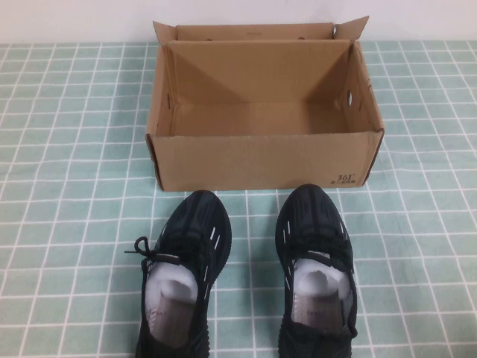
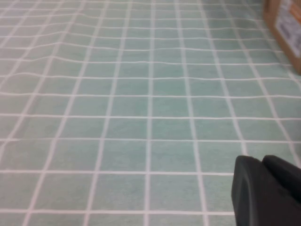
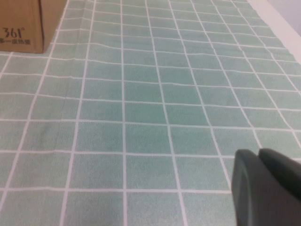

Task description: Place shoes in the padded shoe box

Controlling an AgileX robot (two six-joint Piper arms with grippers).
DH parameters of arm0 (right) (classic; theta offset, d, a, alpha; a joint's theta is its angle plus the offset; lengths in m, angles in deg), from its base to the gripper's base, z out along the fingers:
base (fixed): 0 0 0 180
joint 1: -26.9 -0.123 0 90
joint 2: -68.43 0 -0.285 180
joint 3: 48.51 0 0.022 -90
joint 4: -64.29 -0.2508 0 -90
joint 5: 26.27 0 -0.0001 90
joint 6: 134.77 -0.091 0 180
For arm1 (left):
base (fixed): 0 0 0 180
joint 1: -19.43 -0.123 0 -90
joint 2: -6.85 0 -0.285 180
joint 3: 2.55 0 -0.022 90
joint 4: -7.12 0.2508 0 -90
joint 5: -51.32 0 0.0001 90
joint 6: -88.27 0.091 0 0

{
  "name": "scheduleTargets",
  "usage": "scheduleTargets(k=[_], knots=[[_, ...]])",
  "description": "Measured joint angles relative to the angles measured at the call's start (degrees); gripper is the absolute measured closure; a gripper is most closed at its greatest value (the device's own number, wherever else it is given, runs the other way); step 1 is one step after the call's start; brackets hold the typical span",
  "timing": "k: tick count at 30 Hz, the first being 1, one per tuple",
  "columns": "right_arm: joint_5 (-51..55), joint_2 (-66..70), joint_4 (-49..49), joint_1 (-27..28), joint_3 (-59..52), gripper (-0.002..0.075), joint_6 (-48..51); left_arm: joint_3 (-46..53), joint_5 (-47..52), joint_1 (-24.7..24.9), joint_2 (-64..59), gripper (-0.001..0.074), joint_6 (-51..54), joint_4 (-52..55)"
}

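Both shoes sit on the table [image 1: 67, 186], toes pointing far toward the cardboard shoe box [image 1: 264, 160], just short of its near wall. Left shoe [image 1: 186, 276] is angled a bit, lace loop trailing off its left side; right shoe [image 1: 317, 272] lies straighter, nearly in line w/ the box's right half. White paper stuffing shows in both openings. Box is open-topped, looks empty inside, flaps upright, small black print at its near right corner. Nothing moved into it yet, so the task looks to be at its start.

Risks, as I judge them:
- Near wall of the box stands between shoes and cavity; a low carry could catch a toe on the rim and shove the box far along the cloth.
- Knit uppers are soft; a pinch on the collar may let the shoe sag or swing, and the paper could slip out.
- Loose lace on left shoe could snag.
- Shoes near each other; both arms reaching in at once risks a bump.

Left gripper [image 2: 265, 188]: only a dark edge shows in its wrist view, over bare cloth left of the box, touching nothing; closed. Right gripper [image 3: 263, 186]: same story, over bare cloth right of the box corner, holding nothing visible; closed too. Neither appears in the high view.
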Motion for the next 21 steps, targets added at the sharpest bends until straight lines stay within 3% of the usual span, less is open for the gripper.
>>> scheduleTargets(k=[21], knots=[[-0.2,0.0,-0.1,0.0,0.0,0.0734,0.0,0.0,0.0,2.6,0.0,0.0731,0.0,0.0]])
